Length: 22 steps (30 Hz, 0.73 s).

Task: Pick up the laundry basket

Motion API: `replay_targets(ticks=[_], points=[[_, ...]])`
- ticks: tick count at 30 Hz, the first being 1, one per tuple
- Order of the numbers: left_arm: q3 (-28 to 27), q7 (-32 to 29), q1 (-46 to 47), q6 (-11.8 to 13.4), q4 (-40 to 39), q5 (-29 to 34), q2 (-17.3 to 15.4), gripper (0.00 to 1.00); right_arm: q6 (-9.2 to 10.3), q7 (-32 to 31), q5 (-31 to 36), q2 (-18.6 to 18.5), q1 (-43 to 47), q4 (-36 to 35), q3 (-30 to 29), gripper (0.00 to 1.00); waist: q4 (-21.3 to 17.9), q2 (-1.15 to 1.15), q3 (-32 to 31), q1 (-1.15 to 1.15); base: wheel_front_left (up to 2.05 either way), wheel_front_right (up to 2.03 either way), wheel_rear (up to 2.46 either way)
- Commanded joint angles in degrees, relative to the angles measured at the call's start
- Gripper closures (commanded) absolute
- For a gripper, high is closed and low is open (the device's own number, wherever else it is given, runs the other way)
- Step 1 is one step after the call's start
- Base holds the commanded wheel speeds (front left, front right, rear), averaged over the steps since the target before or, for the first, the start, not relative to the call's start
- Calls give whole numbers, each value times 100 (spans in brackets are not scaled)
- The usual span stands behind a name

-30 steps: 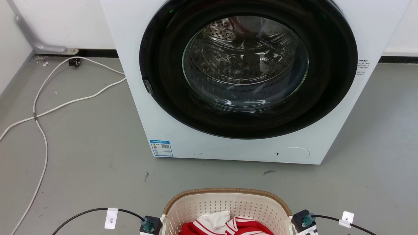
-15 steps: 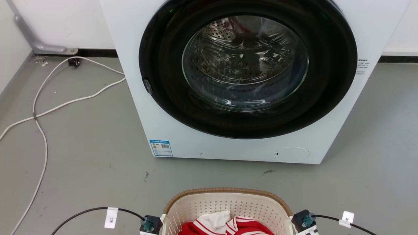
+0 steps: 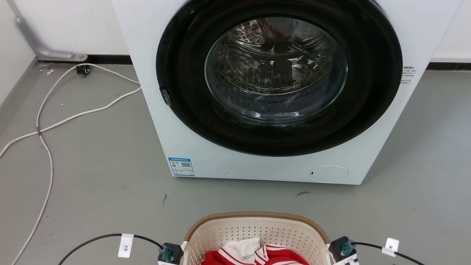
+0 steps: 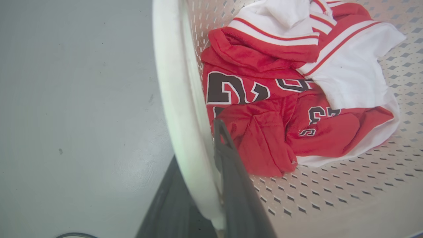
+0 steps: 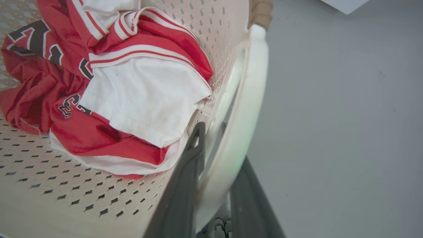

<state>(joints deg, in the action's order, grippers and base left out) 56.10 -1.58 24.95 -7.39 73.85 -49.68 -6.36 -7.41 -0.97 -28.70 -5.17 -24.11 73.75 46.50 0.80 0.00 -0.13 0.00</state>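
Note:
The laundry basket (image 3: 257,218), cream perforated plastic with a brown woven rim, sits at the bottom centre of the head view. It holds a red-and-white jersey (image 4: 264,132). In the left wrist view my left gripper (image 4: 198,145) is shut on the basket's white left handle (image 4: 175,92), one finger inside the wall and one outside. In the right wrist view my right gripper (image 5: 221,145) clamps the white right handle (image 5: 246,109) the same way. Both wrist housings (image 3: 167,253) (image 3: 344,248) flank the basket in the head view.
A white front-loading washing machine (image 3: 184,140) with its round dark door shut stands directly ahead of the basket. White cables (image 3: 48,121) trail over the grey floor at the left. Open grey floor lies on both sides of the basket.

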Motion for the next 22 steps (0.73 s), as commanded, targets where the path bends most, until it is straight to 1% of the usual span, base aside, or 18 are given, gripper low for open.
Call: replay_targets(ticks=[1,22], points=[[25,48,116,-6,1,-8,-35,100,-15,-3,36,-58,-39,18,46,100,-4,0,4,0,0,0,0],[156,47,117,-6,1,-95,-70,100,-15,-26,40,-48,-37,18,66,100,-9,0,21,0,0,0,0]])
